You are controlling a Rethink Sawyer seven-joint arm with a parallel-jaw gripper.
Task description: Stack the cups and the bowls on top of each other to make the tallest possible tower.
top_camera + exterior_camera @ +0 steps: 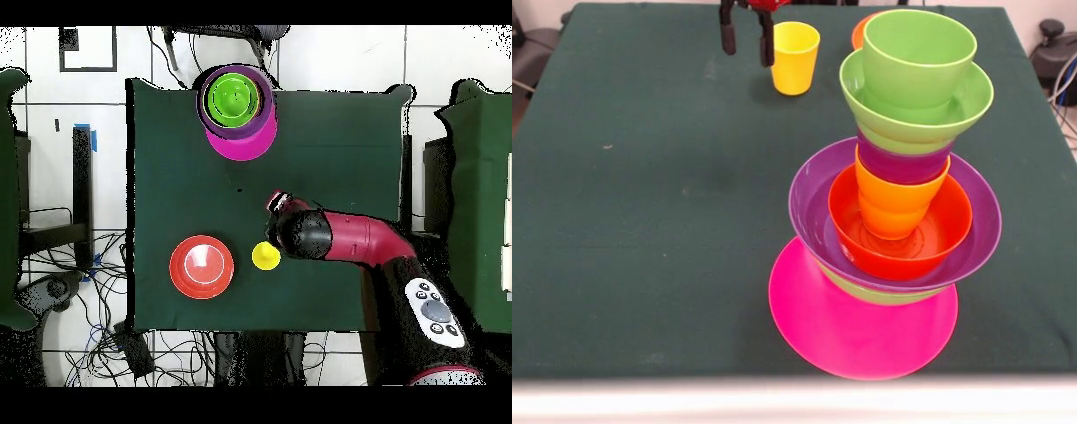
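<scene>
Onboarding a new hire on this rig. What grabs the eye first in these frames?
The tower dominates: a multicoloured column of bowls and cups on a wide pink plate near the table's front edge in the front view, topped by a light green cup. Next, the yellow cup standing alone at the far side, with the gripper right beside it. Overhead, an orange-red bowl sits apart.

A dark green cloth-covered bench (644,194) carries three things. The tower (896,177) stands on its wide pink base (847,331) at one edge. A yellow cup (794,57) sits upright well apart from the tower, toward the opposite edge, and an orange-red bowl (202,266) rests upright near the cup.
</scene>
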